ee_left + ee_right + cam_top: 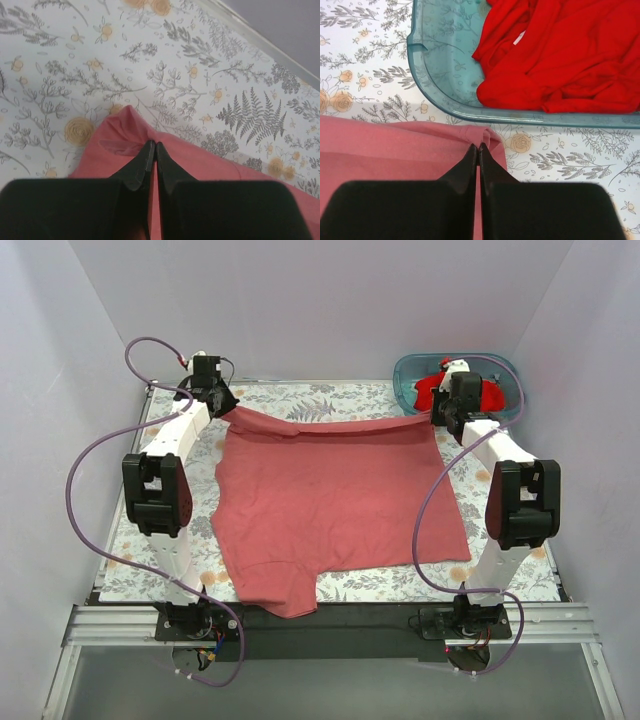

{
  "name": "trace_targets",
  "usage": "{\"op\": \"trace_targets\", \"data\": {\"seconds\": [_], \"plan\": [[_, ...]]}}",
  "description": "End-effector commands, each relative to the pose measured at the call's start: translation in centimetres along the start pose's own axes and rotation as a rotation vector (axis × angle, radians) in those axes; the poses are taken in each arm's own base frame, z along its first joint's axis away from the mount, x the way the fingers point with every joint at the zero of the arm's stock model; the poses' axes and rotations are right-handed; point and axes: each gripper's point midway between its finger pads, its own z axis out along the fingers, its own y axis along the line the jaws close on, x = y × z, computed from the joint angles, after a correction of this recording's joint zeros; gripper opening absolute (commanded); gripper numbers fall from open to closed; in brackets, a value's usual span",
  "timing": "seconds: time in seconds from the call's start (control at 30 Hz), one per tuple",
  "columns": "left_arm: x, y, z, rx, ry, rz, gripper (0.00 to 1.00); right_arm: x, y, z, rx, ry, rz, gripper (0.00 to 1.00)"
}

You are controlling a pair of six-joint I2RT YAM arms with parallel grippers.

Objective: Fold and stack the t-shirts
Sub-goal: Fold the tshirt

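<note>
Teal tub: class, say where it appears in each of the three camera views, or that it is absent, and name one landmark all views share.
Top external: the teal tub sits at the upper right of the picture.
Left wrist: not in it.
Right wrist: it fills the upper part, with the bright red t-shirt inside.
Shared landmark: the salmon-red t-shirt, seen in all three views.

I operate in a laboratory test cell: plain white enclosure walls surround the table, and an aluminium rail borders its near edge.
</note>
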Motion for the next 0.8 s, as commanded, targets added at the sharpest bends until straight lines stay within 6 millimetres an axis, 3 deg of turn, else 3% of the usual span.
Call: {"op": "trace_targets", "data": {"seconds": [0.0,0.4,0.77], "plan": [[0.2,0.3,-3.4,-0.012,0.058,-0.054,0.0,-1.4,-0.4,-0.6,0.002,-0.006,-0.011,0.01],[2.0,0.9,-9.2,-0.021,0.158,-0.16,0.0,0.4,-1.5,-2.1,0.044,0.084,-0.004,0.01],[4.8,1.9,-12.7,-0.008,0.224,-0.22,0.0,1.3,-2.7,-3.6,0.085,0.129,0.023,0.01]]}}
